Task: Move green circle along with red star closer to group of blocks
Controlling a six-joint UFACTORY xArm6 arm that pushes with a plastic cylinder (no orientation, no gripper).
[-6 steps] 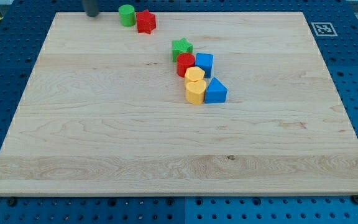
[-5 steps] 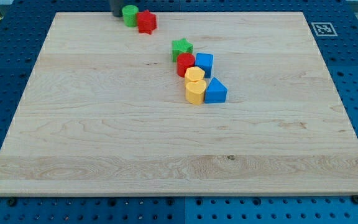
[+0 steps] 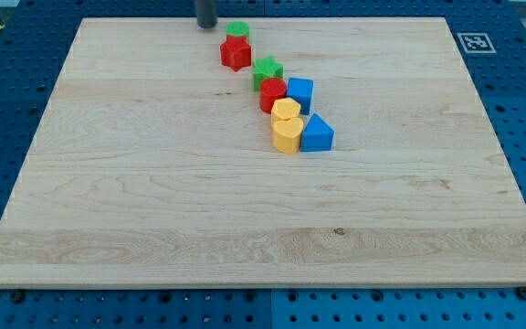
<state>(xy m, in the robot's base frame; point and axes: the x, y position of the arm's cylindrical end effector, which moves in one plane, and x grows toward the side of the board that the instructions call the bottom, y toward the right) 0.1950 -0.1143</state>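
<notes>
The green circle (image 3: 237,30) sits near the view's top edge of the board, touching the red star (image 3: 236,54) just below it. The red star lies close to the green star (image 3: 267,69), which heads a group: a red round block (image 3: 273,94), a blue cube (image 3: 300,93), two yellow blocks (image 3: 286,111) (image 3: 286,135) and a blue triangle (image 3: 316,134). My tip (image 3: 206,25) is at the view's top, just left of the green circle, a short gap away.
The wooden board (image 3: 153,183) lies on a blue pegboard table. A black-and-white marker tag (image 3: 474,42) sits off the board's top right corner.
My tip moved right along the top edge. The green circle and red star were pushed right and slightly down, now close to the green star of the group.
</notes>
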